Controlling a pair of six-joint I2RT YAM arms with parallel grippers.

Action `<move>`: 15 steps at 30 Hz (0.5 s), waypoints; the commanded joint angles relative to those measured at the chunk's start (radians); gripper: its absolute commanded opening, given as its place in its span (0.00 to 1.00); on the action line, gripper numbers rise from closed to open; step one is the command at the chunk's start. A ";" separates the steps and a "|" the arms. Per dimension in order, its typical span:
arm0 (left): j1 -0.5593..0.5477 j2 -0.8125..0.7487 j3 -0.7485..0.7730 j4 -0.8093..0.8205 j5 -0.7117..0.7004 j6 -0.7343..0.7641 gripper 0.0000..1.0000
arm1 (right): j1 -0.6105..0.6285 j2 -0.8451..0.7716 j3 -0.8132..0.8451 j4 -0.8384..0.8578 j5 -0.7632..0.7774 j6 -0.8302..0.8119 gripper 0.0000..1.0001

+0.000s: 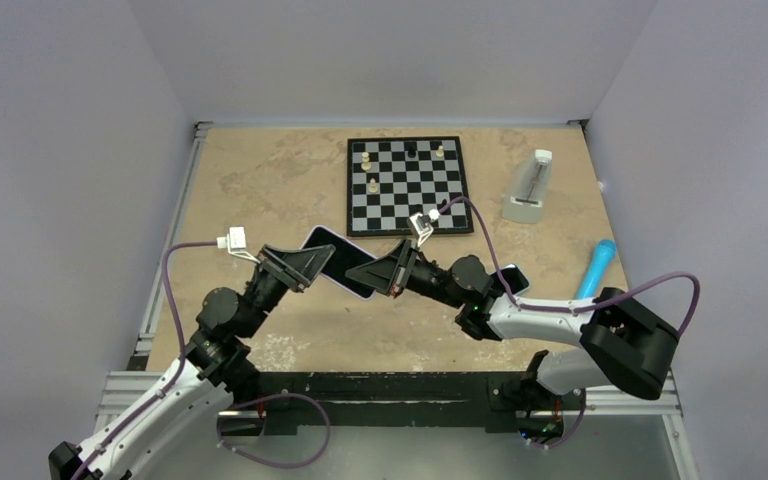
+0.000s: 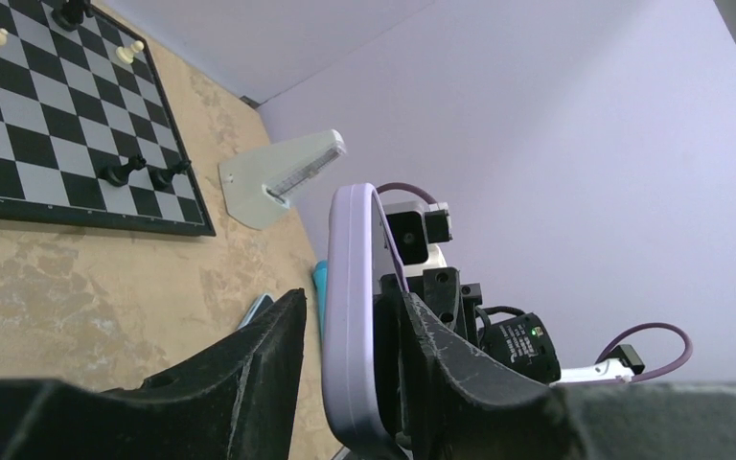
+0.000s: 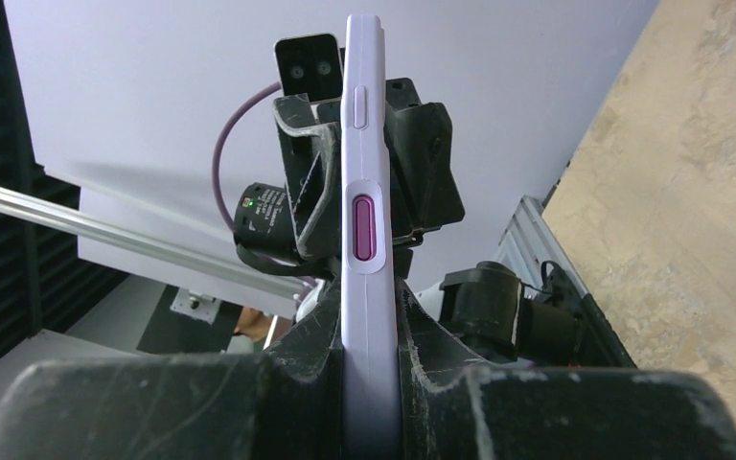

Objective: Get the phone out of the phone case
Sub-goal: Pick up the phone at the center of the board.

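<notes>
A lavender phone case (image 1: 361, 293) with the dark phone (image 1: 339, 259) in it is held roughly flat above the table between my two grippers. My right gripper (image 1: 382, 273) is shut on one end of the case; in the right wrist view both fingers press its sides (image 3: 369, 297), and a magenta side button (image 3: 365, 228) shows. My left gripper (image 1: 320, 258) straddles the other end. In the left wrist view the case (image 2: 350, 316) lies against the right finger (image 2: 441, 355), with a visible gap to the left finger (image 2: 259, 364).
A chessboard (image 1: 407, 185) with a few pieces lies at the back centre. A white wedge-shaped device (image 1: 528, 190) stands at the back right. A blue cylinder (image 1: 596, 268) and a second flat phone-like object (image 1: 513, 280) lie on the table beside the right arm.
</notes>
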State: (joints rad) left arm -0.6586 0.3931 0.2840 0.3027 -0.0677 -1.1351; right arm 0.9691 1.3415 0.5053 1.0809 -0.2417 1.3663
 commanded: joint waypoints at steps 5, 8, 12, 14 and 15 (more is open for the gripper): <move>0.003 0.027 0.026 0.112 -0.009 0.017 0.46 | 0.017 -0.063 0.030 0.075 0.053 -0.002 0.00; 0.003 0.046 0.042 0.124 0.021 0.036 0.35 | 0.019 -0.060 0.038 0.073 0.043 -0.013 0.00; 0.003 0.046 0.044 0.170 0.047 0.064 0.07 | 0.021 -0.058 0.057 0.087 -0.026 -0.087 0.14; 0.005 0.024 0.048 0.155 0.061 0.075 0.00 | 0.008 -0.085 0.070 0.003 -0.084 -0.157 0.38; 0.009 0.012 0.052 0.127 0.087 0.080 0.00 | -0.006 -0.102 0.080 -0.057 -0.142 -0.203 0.44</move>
State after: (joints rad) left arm -0.6605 0.4305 0.3004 0.4248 -0.0307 -1.1561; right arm 0.9802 1.3117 0.5156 1.0706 -0.2440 1.2938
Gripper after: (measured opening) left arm 0.183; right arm 0.330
